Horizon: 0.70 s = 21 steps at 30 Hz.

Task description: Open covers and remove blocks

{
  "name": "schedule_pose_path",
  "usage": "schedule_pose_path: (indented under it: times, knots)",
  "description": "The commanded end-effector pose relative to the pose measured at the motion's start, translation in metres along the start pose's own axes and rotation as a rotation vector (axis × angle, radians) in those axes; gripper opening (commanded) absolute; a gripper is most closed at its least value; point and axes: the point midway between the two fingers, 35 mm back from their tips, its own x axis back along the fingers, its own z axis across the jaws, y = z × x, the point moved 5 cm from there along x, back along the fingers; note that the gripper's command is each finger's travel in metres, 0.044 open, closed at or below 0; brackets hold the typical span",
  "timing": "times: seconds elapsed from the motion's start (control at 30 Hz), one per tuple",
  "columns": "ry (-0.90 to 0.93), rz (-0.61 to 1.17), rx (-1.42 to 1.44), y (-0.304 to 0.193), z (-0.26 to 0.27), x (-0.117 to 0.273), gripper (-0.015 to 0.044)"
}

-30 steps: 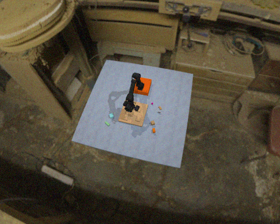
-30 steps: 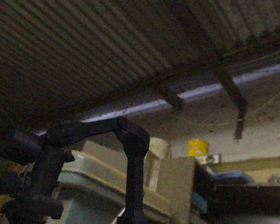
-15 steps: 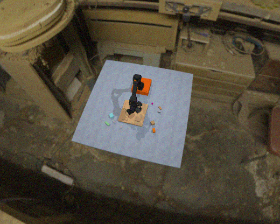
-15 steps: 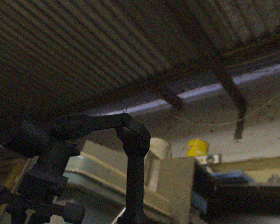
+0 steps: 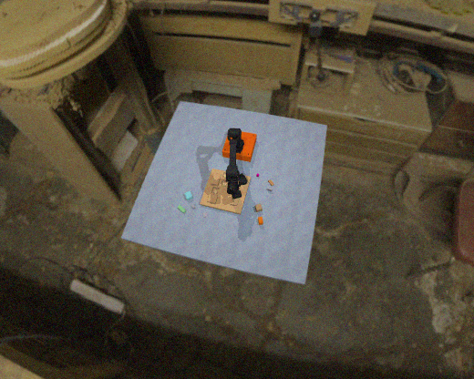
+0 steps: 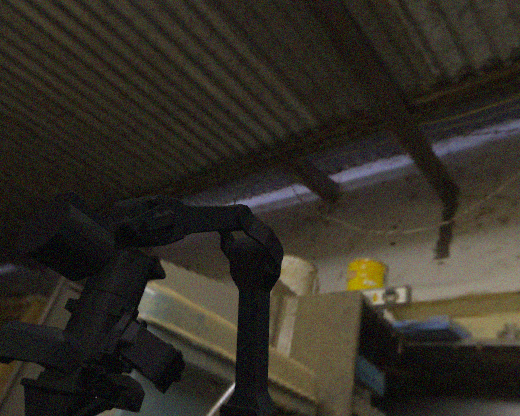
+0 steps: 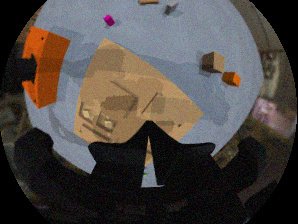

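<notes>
The wooden puzzle board (image 5: 205, 203) (image 7: 176, 104) lies on the blue-grey table. Its thin covers and dark track lines show faintly; two square openings with pale insides sit near one edge in the wrist view. Whether every cover is open is unclear. My gripper (image 7: 148, 123) is shut and empty, above the board. Off the board lie a brown block (image 5: 258, 208) (image 7: 213, 62), an orange block (image 5: 260, 220) (image 7: 231, 79), a magenta block (image 5: 257, 175) (image 7: 109, 20), a cyan block (image 5: 188, 195) and a green block (image 5: 181, 209).
The orange arm base (image 5: 246, 152) (image 7: 52, 67) stands behind the board. A tan piece (image 5: 271, 182) and a small grey piece (image 5: 270, 189) (image 7: 171, 8) lie on the right. Tiny pale pieces lie left of the board. The exterior view shows only the dark arm and the room.
</notes>
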Motion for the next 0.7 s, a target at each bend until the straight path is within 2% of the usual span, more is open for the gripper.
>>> schedule_pose_path:
  times: [0.0,0.07,0.67]
  knots:
    - [-0.007,0.005,0.96,0.034,-0.0303,0.0038,0.0]
    - [-0.008,0.005,1.031,0.0362,-0.0317,0.004,0.0]
    - [-0.008,0.005,1.035,0.0363,-0.0318,0.004,0.0]
